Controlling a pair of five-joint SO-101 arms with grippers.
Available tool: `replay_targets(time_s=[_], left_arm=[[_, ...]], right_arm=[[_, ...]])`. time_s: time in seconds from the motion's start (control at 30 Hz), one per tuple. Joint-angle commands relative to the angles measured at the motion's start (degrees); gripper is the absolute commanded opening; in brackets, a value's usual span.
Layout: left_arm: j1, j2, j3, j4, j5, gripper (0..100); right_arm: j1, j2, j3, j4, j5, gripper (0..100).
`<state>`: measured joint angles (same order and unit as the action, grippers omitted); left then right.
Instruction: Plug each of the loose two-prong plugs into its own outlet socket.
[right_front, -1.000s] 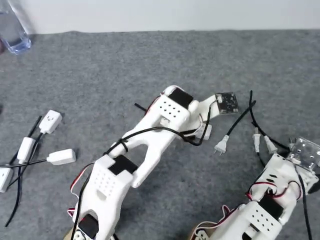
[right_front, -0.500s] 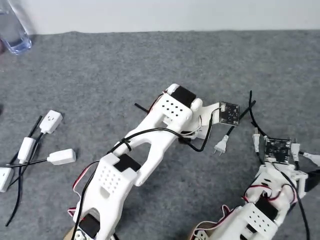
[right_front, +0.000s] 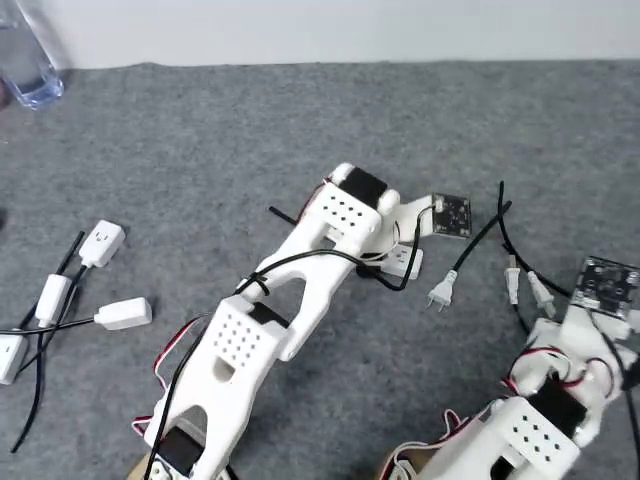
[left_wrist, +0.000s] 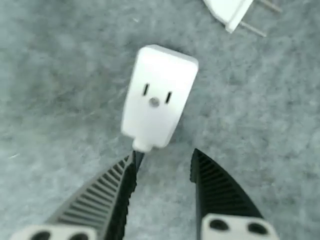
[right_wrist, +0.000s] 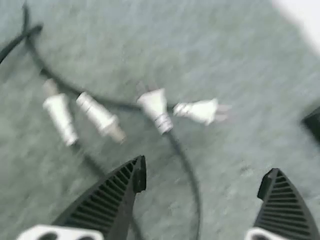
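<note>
A white outlet socket lies face up on the grey carpet, its black cord running back between my left gripper's fingers. My left gripper is open just behind the socket's cord end. In the high view this socket peeks out under the left arm at mid-table, with a loose two-prong plug just to its right. Two more plugs lie further right. My right gripper stands wide open above several white plugs on black cords, holding nothing.
Four more white sockets on tangled black cords lie at the table's left edge. A clear bottle stands at the far left corner. Black cords loop between the two arms. The far half of the carpet is bare.
The right arm's wrist swung left, then back right and slightly farther from the front edge. The left arm's wrist shifted a little over the middle socket.
</note>
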<state>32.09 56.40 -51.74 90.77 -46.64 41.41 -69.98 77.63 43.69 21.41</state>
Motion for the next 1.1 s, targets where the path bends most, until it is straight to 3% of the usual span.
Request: replay_targets(time_s=[0.0,0.3,0.63,0.87,1.07], left_arm=[[0.09,3.16,-5.32,0.7,0.7,17],[0.88,10.2,-15.96,2.73,0.53,17],[2.37,11.78,-17.63,8.7,0.44,16],[3.78,11.43,-15.43,9.76,0.7,1],[3.78,11.43,-15.08,9.76,0.79,1]], right_arm=[[-1.89,-0.92,2.02,0.4,-1.23,34.3],[-3.3,-1.19,10.37,-0.92,-4.48,34.3],[-3.38,-1.27,12.48,-4.0,-4.48,34.3],[-3.3,-1.27,12.66,-4.0,-4.48,34.3],[-3.3,-1.27,12.66,-3.91,-4.22,34.3]])
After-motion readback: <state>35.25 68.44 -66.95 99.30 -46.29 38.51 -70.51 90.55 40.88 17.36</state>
